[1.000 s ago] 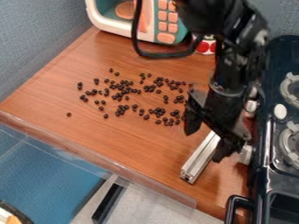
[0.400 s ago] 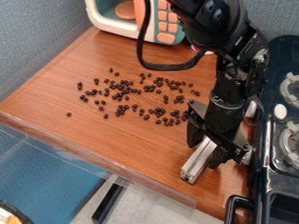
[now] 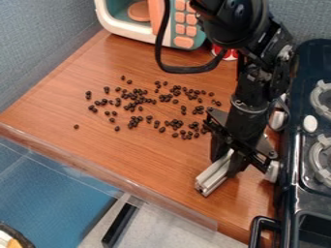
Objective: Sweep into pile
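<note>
The black gripper (image 3: pixel 227 162) is hanging over the right side of the wooden counter (image 3: pixel 142 160), pointing down. Its two fingers are standing only a bar's width apart, one on each side of a silver metal bar (image 3: pixel 213 178), and are pinching it between them. The bar is slanting from near left to far right, its near end sticking out in front of the fingers, toward the counter's near edge. Small dark beans (image 3: pixel 162 129) are lying scattered in a loose, broad patch across the middle of the counter, left of the gripper and farther back than the bar's near end. Some are clustering on the patch's right side, just beside the gripper, while one is sitting apart at the near left. A toy microwave (image 3: pixel 183 42) is standing at the far edge, and a black toy stove (image 3: pixel 294 167) is running along the right.
</note>
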{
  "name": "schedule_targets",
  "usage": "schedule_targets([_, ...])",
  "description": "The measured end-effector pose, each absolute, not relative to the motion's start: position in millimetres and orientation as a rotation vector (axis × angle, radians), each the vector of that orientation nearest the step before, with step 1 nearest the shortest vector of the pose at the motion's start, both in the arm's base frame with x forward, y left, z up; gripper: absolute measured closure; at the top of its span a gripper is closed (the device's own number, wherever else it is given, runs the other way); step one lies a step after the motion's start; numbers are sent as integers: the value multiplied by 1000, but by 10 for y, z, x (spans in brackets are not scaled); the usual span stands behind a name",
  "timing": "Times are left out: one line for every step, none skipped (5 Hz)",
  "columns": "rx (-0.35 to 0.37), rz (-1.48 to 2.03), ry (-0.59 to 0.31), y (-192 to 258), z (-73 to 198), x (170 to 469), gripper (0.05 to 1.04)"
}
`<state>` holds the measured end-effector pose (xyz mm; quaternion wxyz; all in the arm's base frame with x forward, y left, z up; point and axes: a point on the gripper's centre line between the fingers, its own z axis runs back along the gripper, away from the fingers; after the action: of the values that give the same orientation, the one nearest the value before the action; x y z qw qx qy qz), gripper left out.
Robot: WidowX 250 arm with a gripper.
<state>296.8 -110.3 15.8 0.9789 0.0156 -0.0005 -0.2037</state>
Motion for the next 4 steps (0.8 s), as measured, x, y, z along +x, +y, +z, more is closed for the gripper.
schedule_targets([26,-390,3,-1078,154,3043,709])
schedule_targets([19,-367,3,-1027,148,3105,709])
schedule_targets([9,-352,7,-968,147,3115,709])
schedule_targets([-8,-302,-7,-774,151,3125,709])
